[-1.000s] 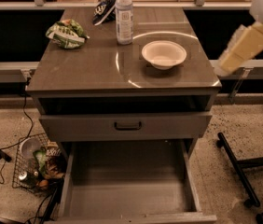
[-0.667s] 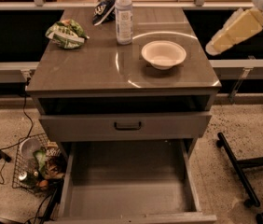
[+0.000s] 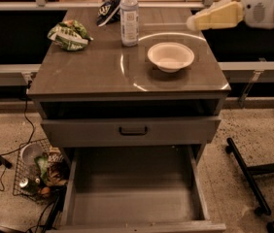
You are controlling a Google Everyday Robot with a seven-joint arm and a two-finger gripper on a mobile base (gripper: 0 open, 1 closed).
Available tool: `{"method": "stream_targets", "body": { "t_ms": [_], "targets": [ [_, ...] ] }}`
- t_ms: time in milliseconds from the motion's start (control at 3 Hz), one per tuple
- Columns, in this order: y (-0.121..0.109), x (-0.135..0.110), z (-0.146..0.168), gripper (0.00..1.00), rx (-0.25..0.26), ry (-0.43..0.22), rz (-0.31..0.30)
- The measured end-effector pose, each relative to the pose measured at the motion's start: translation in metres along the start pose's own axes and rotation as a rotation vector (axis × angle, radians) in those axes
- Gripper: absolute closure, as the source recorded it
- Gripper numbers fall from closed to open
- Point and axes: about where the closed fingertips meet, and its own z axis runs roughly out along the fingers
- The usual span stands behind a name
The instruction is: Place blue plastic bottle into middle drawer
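The blue plastic bottle, clear with a white cap and a pale label, stands upright at the back of the cabinet top. My gripper, a pale yellowish piece on the white arm, hovers over the top's right rear corner. It is to the right of the bottle and apart from it, with nothing seen in it. The middle drawer is pulled out low at the front, and its grey floor is bare.
A white bowl sits between the bottle and my gripper. A green snack bag and a dark bag lie at the back left. A shut drawer front with a dark handle is above. A wire basket and black legs flank the cabinet.
My arm has swung left and upward from beside the cabinet's right edge to above its right rear corner, closer to the bottle. Everything else is unmoved.
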Motion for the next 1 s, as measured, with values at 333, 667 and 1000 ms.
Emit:
{"method": "stream_targets", "body": {
  "t_ms": [333, 667, 1000],
  "targets": [
    [-0.012, -0.003, 0.018, 0.0, 0.076, -0.173, 0.125],
    [-0.008, -0.008, 0.019, 0.0, 0.07, -0.167, 0.114],
    [-0.004, -0.016, 0.038, 0.0, 0.06, -0.194, 0.096]
  ]
}}
